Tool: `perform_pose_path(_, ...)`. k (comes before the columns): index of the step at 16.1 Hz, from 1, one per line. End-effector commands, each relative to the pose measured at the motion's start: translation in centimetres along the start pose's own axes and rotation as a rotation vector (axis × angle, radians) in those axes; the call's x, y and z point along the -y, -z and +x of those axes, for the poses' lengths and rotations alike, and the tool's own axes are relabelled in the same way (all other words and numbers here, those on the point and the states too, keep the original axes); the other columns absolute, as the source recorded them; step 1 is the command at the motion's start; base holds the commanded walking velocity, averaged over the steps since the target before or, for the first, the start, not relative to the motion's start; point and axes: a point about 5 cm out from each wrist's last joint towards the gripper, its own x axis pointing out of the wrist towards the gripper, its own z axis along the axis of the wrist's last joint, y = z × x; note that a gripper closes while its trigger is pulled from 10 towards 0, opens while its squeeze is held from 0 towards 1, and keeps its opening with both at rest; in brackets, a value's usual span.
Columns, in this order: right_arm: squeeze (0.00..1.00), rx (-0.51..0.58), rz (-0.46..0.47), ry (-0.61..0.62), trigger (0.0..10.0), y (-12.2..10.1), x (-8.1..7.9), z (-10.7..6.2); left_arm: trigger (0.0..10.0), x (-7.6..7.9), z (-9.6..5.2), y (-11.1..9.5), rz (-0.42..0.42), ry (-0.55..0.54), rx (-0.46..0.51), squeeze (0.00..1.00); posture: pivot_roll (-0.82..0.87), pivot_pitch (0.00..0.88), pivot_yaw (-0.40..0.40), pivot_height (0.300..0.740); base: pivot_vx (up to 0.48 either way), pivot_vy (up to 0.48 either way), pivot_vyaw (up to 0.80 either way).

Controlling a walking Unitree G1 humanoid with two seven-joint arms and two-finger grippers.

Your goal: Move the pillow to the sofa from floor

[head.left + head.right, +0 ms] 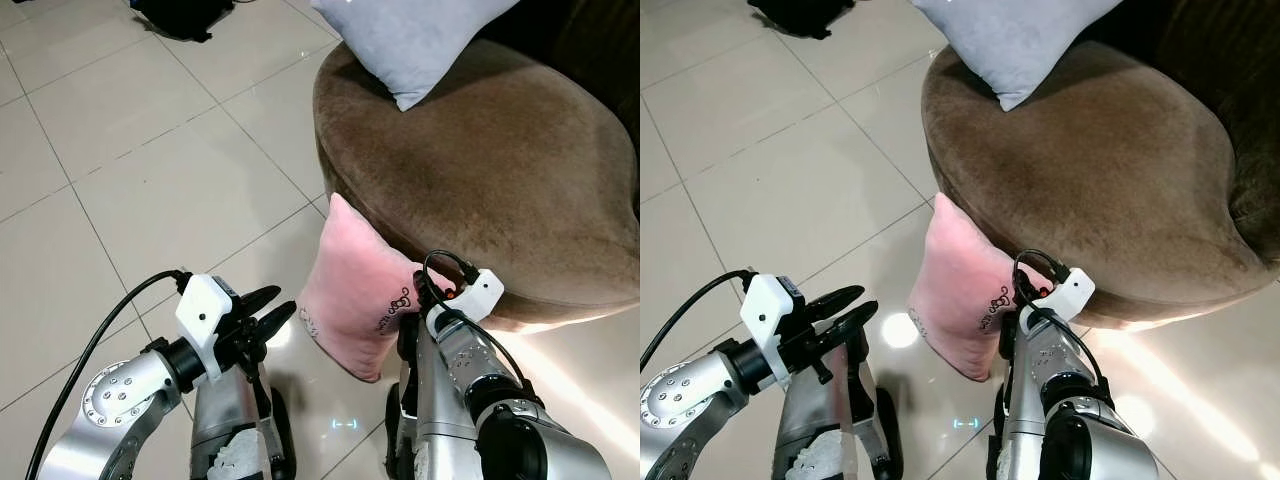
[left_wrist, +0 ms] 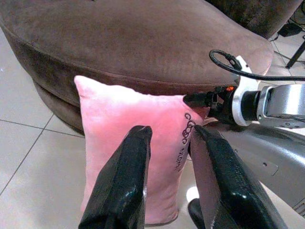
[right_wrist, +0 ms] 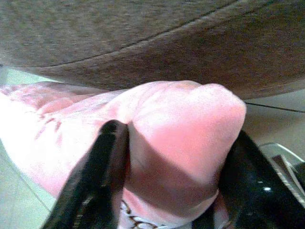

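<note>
On the tiled floor, right claw clamps the pink pillow against the sofa; left claw hovers parted.

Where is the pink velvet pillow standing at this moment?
The pink velvet pillow stands on the tiled floor, leaning against the brown sofa, right gripper pinching its corner.
</note>
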Motion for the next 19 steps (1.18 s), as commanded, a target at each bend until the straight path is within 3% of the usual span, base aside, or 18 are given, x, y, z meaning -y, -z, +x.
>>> perform_pose_path(1,0.0,-0.051,0.026,0.012,0.0,1.5,0.5,-0.3,10.0,0.1,-0.2,-0.1,0.001,-0.003,-0.005,0.0,0.16,0.276,0.074,0.5,0.0,0.0,0.0)
perform_pose_path(16,0.0,-0.06,0.026,-0.063,0.0,1.7,0.0,-0.4,10.0,0.5,0.0,0.1,-0.007,0.007,-0.008,0.0,0.15,0.266,0.071,0.5,0.0,0.0,0.0)
perform_pose_path(19,0.0,-0.015,0.023,-0.29,0.0,1.0,-2.5,-0.4,10.0,0.4,0.5,0.5,-0.01,0.008,-0.008,0.0,0.13,0.226,0.056,0.5,0.0,0.0,0.0)
